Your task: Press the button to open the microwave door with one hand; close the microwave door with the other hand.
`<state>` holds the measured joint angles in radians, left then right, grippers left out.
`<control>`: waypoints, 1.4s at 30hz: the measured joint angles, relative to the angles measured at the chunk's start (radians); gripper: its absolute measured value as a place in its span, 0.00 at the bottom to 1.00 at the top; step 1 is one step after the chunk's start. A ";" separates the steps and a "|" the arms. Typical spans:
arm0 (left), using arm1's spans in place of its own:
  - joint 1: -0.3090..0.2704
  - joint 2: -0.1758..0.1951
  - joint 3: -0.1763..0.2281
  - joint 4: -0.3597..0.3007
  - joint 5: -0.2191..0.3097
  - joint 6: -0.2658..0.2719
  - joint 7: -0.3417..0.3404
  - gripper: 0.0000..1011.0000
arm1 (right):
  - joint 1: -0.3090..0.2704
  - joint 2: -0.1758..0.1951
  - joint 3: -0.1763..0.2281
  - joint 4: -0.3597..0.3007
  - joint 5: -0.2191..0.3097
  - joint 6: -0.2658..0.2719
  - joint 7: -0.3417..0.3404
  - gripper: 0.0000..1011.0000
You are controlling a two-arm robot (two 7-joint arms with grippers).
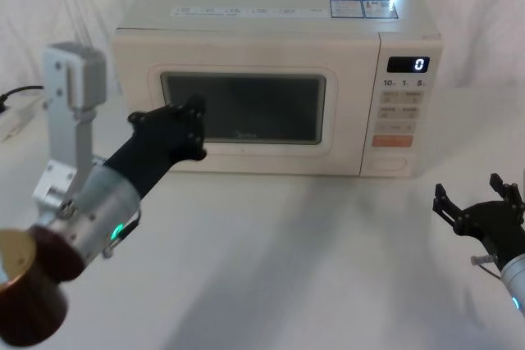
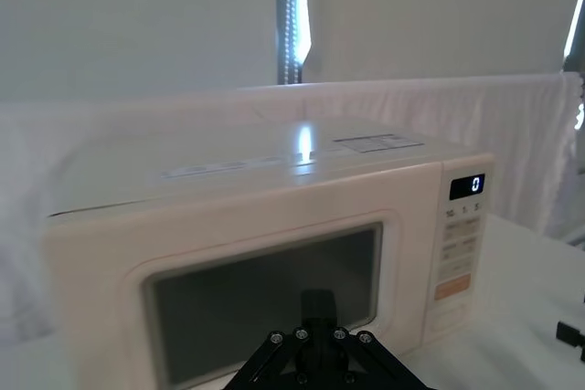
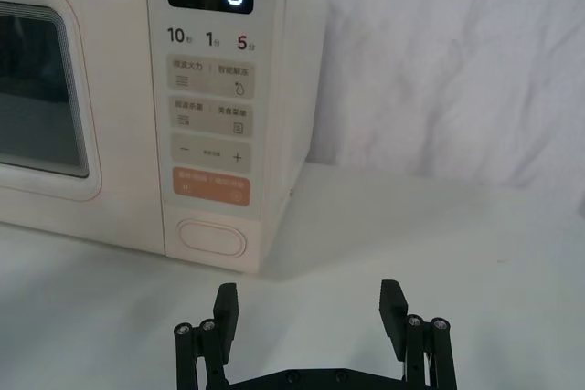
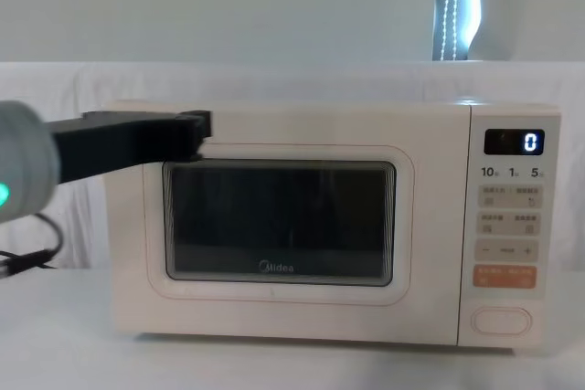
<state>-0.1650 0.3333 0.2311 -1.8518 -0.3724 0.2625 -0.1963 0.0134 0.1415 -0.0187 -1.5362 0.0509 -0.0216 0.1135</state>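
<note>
The left end effector (image 1: 195, 125) sat left of centre in the head view, its black tip against the left part of the door (image 1: 246, 112), over the left edge of the dark window. In the chest view it (image 4: 196, 134) reached in from the left edge to the window's upper left corner. Whether its fingers were spread or pressed together could not be told; in the left wrist view a single dark finger (image 2: 317, 303) rose at the bottom centre in front of the glass.

The right end effector (image 1: 476, 202) hung at the lower right of the head view, above the white tabletop (image 1: 312, 260) and apart from the microwave. Its fingers were spread wide with nothing between them, as the right wrist view showed at the bottom centre (image 3: 309, 303).

The door looked flush with the cream body in the head and chest views, the logo at the bottom of the window. The button (image 1: 385, 165) lay at the bottom of the control panel on the microwave's right side, under the orange key (image 1: 391, 140); in the right wrist view it (image 3: 212, 237) sat left of centre, beyond the spread fingers and untouched. The display (image 1: 408, 64) read 0.
</note>
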 joint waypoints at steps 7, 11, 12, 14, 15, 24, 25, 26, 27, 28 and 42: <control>0.102 0.035 -0.058 -0.060 0.004 -0.048 0.009 0.00 | 0.000 0.000 0.000 0.000 0.000 0.000 0.000 0.99; 0.155 0.044 -0.085 -0.083 0.010 -0.073 0.018 0.00 | 0.000 0.000 0.000 0.000 0.000 0.000 0.000 0.99; 0.179 0.046 -0.097 -0.090 0.013 -0.083 0.020 0.00 | 0.000 0.000 0.000 0.000 0.000 0.000 0.000 0.99; 0.210 0.047 -0.112 -0.099 0.019 -0.099 0.025 0.00 | 0.000 0.000 0.000 0.000 0.000 0.000 0.000 0.99; 0.218 0.047 -0.115 -0.101 0.021 -0.103 0.026 0.00 | 0.000 0.000 0.000 0.000 0.000 0.000 0.000 0.99; 0.329 0.024 -0.172 -0.103 0.047 -0.162 0.043 0.00 | 0.000 0.000 0.000 0.000 0.000 0.000 0.000 0.99; 0.334 0.020 -0.176 -0.101 0.046 -0.165 0.044 0.00 | 0.000 0.000 0.000 0.000 0.000 0.000 0.000 0.99; 0.337 0.017 -0.180 -0.099 0.045 -0.166 0.044 0.00 | 0.000 0.000 0.000 0.000 0.000 0.000 0.000 0.99; 0.342 0.013 -0.186 -0.096 0.044 -0.169 0.046 0.00 | 0.000 0.000 0.000 0.000 0.000 0.000 0.000 0.99; 0.350 0.006 -0.195 -0.090 0.041 -0.174 0.047 0.00 | 0.000 0.000 0.000 0.000 0.000 0.000 0.000 0.99; 0.364 -0.040 -0.227 -0.024 0.033 -0.182 0.056 0.22 | 0.000 0.000 0.000 0.000 0.000 0.000 0.000 0.99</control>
<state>0.1988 0.2931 0.0038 -1.8762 -0.3392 0.0801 -0.1408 0.0134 0.1415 -0.0187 -1.5363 0.0509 -0.0216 0.1135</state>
